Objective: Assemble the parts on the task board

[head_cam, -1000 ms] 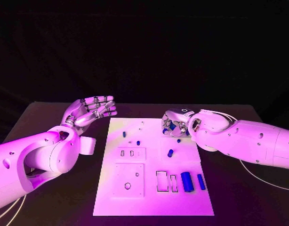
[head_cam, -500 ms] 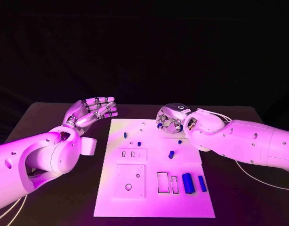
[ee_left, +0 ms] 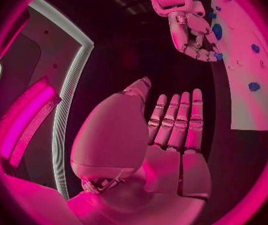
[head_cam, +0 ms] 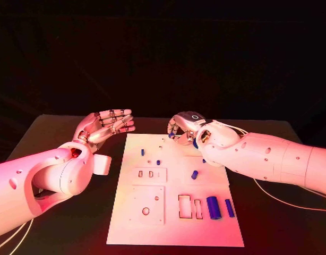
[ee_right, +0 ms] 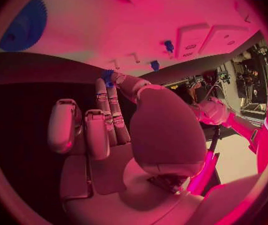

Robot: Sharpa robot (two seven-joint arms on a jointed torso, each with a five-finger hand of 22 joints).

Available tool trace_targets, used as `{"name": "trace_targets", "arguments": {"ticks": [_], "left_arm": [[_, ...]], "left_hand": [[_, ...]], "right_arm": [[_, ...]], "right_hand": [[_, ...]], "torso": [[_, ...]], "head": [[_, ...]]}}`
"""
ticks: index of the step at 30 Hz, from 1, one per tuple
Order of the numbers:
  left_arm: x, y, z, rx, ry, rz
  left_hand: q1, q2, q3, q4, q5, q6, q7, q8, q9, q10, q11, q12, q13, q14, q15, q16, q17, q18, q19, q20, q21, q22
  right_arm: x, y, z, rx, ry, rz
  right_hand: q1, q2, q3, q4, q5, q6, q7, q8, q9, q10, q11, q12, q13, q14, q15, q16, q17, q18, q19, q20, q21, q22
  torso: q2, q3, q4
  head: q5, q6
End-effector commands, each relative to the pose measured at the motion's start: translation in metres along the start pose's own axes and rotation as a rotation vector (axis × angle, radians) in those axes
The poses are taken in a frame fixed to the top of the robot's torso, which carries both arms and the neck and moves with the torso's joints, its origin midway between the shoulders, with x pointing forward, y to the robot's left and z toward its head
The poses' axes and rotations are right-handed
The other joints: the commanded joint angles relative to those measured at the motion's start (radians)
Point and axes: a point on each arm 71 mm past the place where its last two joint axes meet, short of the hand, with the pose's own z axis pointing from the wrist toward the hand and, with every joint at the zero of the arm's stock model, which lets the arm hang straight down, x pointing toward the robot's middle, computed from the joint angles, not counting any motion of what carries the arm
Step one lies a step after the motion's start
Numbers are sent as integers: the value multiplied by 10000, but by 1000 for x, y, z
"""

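Currently right hand (head_cam: 185,129) is pinching a small blue part (ee_right: 106,76) at its fingertips, hovering over the board's (head_cam: 175,223) top edge, centre frame. Left hand (head_cam: 105,125) is idling open, upper left, off the board. Right is nearer.

Two bulky white arms with smooth rounded shells, dotted with small dark screw holes. Each ends in a silver, segmented robot hand: left (head_cam: 105,123), right (head_cam: 183,129) (a dark ringed disc on its back). Thin pale cables (head_cam: 301,197) trail below the right arm.
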Motion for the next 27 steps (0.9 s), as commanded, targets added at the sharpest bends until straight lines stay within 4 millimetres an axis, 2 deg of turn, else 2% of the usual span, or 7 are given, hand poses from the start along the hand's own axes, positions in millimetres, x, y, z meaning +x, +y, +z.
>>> {"name": "trace_targets", "arguments": {"ticks": [1,9,10,15,21,27], "left_arm": [[4,-2,2,125,239,-49],[5,-4,4,160,283,-53],[5,-4,4,164,286,-52],[6,-5,5,188,300,-46],[7,-6,6,209,318,-42],[7,-6,7,225,342,-35]], "left_hand": [[36,-73,18,38,-68,-59,652,-33,-10,-21,41,-68,-9,15,23,-40,15,73,46,15,32,-2],[36,-73,18,38,-68,-59,652,-33,-10,-21,41,-68,-9,15,23,-40,15,73,46,15,32,-2],[36,-73,18,38,-68,-59,652,-33,-10,-21,41,-68,-9,15,23,-40,15,73,46,15,32,-2],[41,-76,19,36,-73,-61,650,-36,-11,-21,40,-70,-8,9,25,-49,15,71,46,15,31,-5],[42,-77,19,35,-74,-64,649,-37,-11,-21,40,-71,-8,7,25,-52,15,70,45,15,31,-7],[43,-78,19,35,-75,-67,649,-39,-12,-22,40,-72,-8,6,26,-54,15,70,45,15,30,-8]], "right_arm": [[3,5,4,-199,-155,30],[14,10,9,-231,85,126],[15,10,9,-232,110,138],[19,12,10,-260,207,189],[21,14,12,-282,226,208],[22,15,14,-273,192,208]], "right_hand": [[160,92,-3,-40,38,4,49,52,13,260,-173,31,71,617,-61,68,208,-157,9,-48,33,9],[134,84,6,-47,49,-18,57,50,29,250,-164,14,74,621,-55,80,227,-158,4,-45,35,13],[134,84,6,-47,49,-18,57,50,29,250,-164,14,74,621,-55,80,227,-158,4,-45,35,13],[94,68,3,-47,59,-37,62,48,46,244,-156,-1,78,620,-48,79,215,-157,-2,-41,35,14],[73,61,4,-47,67,-49,64,46,55,239,-153,-10,80,620,-44,82,218,-155,-10,-38,30,8],[54,55,7,-48,76,-68,68,41,64,229,-148,-22,81,619,-40,83,215,-154,-17,-36,26,3]], "torso": [[5,-10,13],[7,-25,18],[5,-22,-1],[1,-20,2],[-2,-18,-25],[0,-16,-14]], "head": [[42,-15],[112,-32],[126,-34],[146,-59],[174,-50],[174,-40]]}}
